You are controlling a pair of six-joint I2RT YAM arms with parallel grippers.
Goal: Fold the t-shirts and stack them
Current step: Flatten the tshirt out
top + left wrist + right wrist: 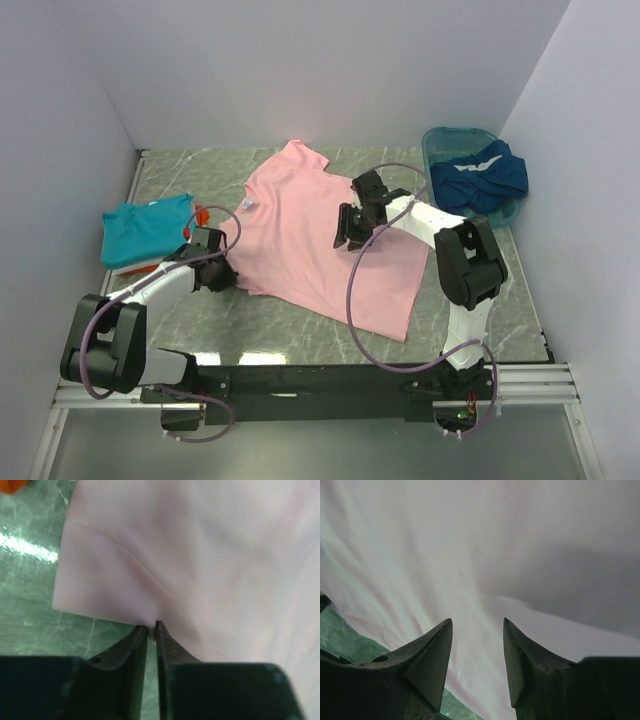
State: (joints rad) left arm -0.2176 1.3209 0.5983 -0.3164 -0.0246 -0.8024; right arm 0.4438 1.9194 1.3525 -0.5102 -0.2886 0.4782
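Showing a pink shirt (320, 235) spread flat over the middle of a green marbled tabletop (190, 165), collar toward the left, hem toward the right, lying a little askew. Left claw (232, 280) low at the shirt's left edge, at the join of sleeve and side. Closed to a sliver in the left wrist view, with a small pinch of pink cloth caught between the two dark fingertips (141, 632) and the sleeve lying flat just beyond. Right claw (350, 238) over the shirt's right half, spread wide and gripping nothing. Only smooth pink cloth between and beyond its two pointed fingers (437, 645) in the right wrist view, with a strip of green tabletop at the lower left; contact with the cloth impossible to tell. Left of the pink shirt, near the left wall: a folded teal shirt (147, 228), with an orange shirt (201, 213) peeking out from under its right edge. At the far right corner: a teal basin (437, 140) with a dark blue shirt (485, 175), white trim at the neck, bunched inside and spilling over the rim.
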